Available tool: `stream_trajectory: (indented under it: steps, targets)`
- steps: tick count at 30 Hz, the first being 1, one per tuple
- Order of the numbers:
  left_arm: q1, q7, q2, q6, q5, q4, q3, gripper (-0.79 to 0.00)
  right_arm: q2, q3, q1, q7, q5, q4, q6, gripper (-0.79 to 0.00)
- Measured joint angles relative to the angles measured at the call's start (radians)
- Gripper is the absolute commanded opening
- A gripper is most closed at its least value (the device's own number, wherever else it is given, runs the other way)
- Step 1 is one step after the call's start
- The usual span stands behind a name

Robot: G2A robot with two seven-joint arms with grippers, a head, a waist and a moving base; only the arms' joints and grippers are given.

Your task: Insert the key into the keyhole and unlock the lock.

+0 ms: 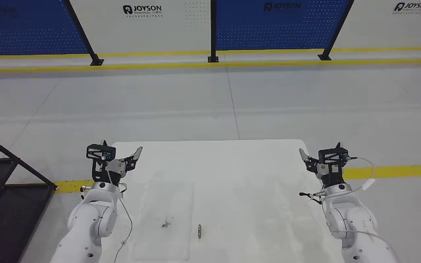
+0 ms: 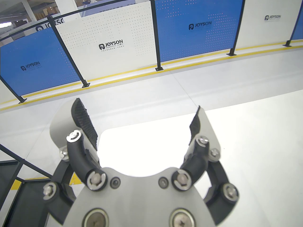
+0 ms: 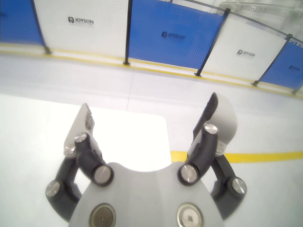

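Note:
Two small things lie on the white table near its front edge. One is a small pale metal piece, key-like. The other is a slim dark object just to its right; I cannot tell whether it is the lock. My left gripper hangs open over the table's far left corner, well behind both things. Over the far right corner my right gripper is open too. Nothing sits between either pair of fingers.
A faint clear mat covers the table's left-middle part under the small metal piece. A black rack stands off the table's left side. Blue and white fence panels line the floor beyond.

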Motion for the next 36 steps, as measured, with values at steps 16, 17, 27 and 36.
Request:
stream_trajectory:
  steps: [16,17,27,36]
  targets:
    - [0.047,-0.031,0.006,-0.097,-0.017,-0.053,-0.044,0.000,0.000,0.000,0.000,0.000,0.000,0.000,0.000,0.000]
    - [0.067,-0.038,0.008,-0.123,-0.032,-0.074,-0.061,0.000,0.000,0.000,0.000,0.000,0.000,0.000,0.000,0.000]
    - [0.376,-0.140,0.029,-0.442,-0.003,-0.308,-0.238,0.000,0.000,0.000,0.000,0.000,0.000,0.000,0.000,0.000]
    - [0.564,-0.208,0.027,-0.512,0.052,-0.405,-0.234,0.000,0.000,0.000,0.000,0.000,0.000,0.000,0.000,0.000]
